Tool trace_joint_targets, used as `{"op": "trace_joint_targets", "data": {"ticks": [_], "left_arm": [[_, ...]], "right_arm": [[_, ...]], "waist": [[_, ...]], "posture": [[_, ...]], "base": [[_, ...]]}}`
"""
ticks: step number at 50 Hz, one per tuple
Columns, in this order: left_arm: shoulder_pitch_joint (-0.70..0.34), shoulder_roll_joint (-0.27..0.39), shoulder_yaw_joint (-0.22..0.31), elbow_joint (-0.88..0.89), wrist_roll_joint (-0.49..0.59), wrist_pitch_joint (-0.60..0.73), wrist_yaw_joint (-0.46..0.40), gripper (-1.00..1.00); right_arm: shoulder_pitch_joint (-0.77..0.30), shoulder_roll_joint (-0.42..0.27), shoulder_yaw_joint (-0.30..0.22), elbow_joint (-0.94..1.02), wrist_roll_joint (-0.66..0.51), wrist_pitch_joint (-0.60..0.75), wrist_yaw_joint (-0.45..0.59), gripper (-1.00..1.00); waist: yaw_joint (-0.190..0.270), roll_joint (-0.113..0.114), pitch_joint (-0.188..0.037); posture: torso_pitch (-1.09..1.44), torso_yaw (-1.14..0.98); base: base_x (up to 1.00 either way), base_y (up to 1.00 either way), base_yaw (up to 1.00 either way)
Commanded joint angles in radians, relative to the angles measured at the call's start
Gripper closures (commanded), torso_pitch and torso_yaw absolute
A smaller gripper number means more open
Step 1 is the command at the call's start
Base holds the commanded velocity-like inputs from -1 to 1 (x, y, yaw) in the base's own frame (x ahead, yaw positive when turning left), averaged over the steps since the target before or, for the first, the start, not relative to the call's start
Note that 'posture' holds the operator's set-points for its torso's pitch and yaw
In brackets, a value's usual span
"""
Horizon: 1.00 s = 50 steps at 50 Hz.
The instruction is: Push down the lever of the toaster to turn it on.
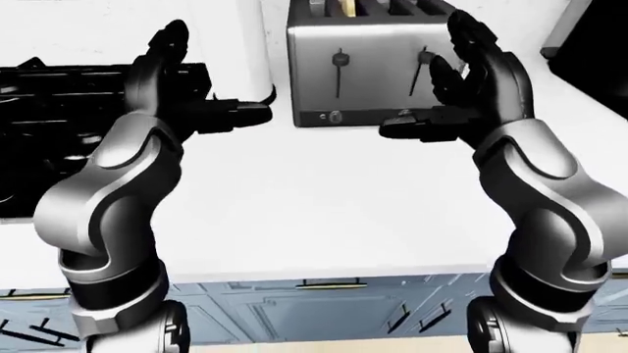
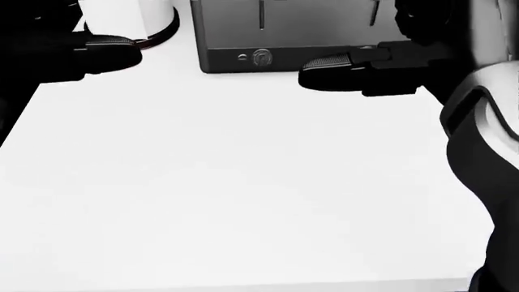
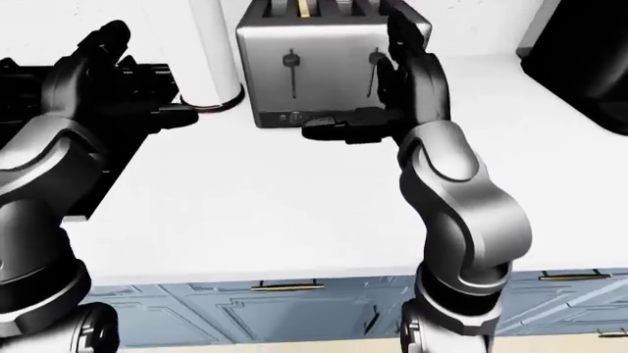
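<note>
At the top of the white bench [image 1: 324,184], the toaster [image 1: 368,70] stands just behind the open right robot hand [image 1: 461,88], which should lift its fingers onto the right lever [image 1: 424,57] and press straight down.

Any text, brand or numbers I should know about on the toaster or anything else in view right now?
None readable.
Toaster: no words or numbers; a small round button at its base bears a mark too small to read.
White paper towel roll, counter, cabinet fronts: no text.
</note>
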Motion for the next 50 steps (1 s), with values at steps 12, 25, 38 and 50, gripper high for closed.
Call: {"op": "trace_joint_targets", "data": {"ticks": [12, 25, 38, 50], "left_arm": [[-0.042, 0.023, 0.029, -0.03, 0.006, -0.056, 0.013, -1.0], [-0.049, 0.028, 0.026, -0.037, 0.01, -0.054, 0.016, -1.0], [-0.055, 0.029, 0.032, -0.025, 0.001, -0.046, 0.021, -1.0], [-0.057, 0.027, 0.03, -0.035, -0.013, -0.041, 0.036, -1.0]], "right_arm": [[-0.052, -0.007, 0.003, -0.051, 0.002, -0.026, 0.001, -1.0], [-0.078, -0.002, 0.006, -0.092, 0.012, 0.021, -0.009, -1.0], [-0.074, 0.0, 0.008, -0.09, 0.006, 0.018, -0.003, -1.0], [-0.075, 0.004, 0.016, -0.093, -0.001, 0.022, 0.0, -1.0]], "waist": [[-0.002, 0.005, -0.022], [-0.006, 0.015, -0.054], [-0.006, 0.005, -0.105], [-0.004, 0.007, -0.178]], "posture": [[0.0, 0.0], [0.0, 0.0], [-0.1, 0.0], [-0.22, 0.0]], "base": [[0.0, 0.0, 0.0], [0.0, 0.0, 0.0], [0.0, 0.0, 0.0], [0.0, 0.0, 0.0]]}}
